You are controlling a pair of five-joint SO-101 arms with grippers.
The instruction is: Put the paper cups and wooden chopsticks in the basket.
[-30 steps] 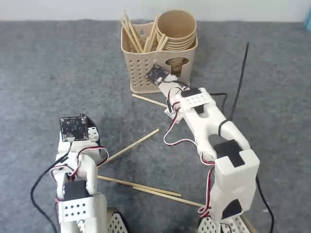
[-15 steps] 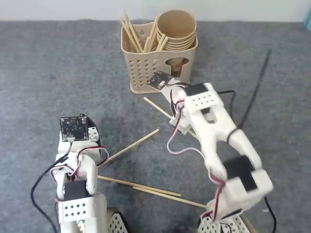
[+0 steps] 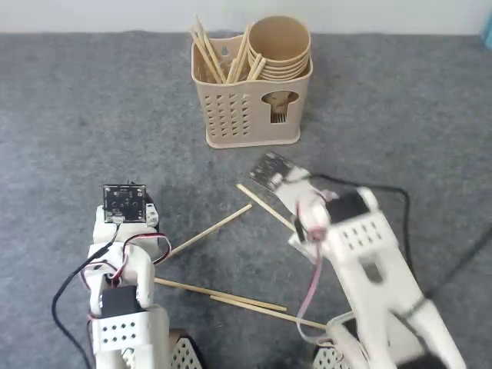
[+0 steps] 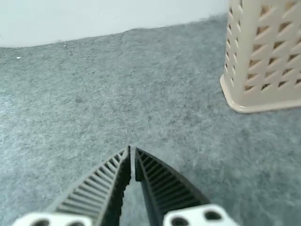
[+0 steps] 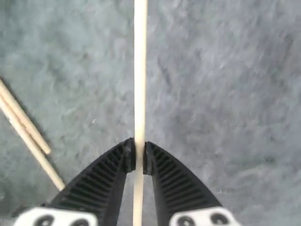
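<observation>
Bare carpet [image 3: 92, 115] lies open beside the basket [image 3: 251, 115] (its mouth crowded with cups [image 3: 279, 42] and chopsticks [image 3: 206, 50]).

Left arm [image 3: 121, 269]: folded back close over its own base.
Left gripper [image 4: 132, 151]: jaws pressed together, nothing between them.
Right arm [image 3: 361, 254]: stretched forward, leaning inward.
Right gripper [image 5: 139, 143]: clamped on a chopstick [image 5: 140, 66].

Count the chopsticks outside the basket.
4. One chopstick is clamped in the right end effector; a close pair lies just beside it; one more lies between the arms. Others may be hidden beneath them.
</observation>
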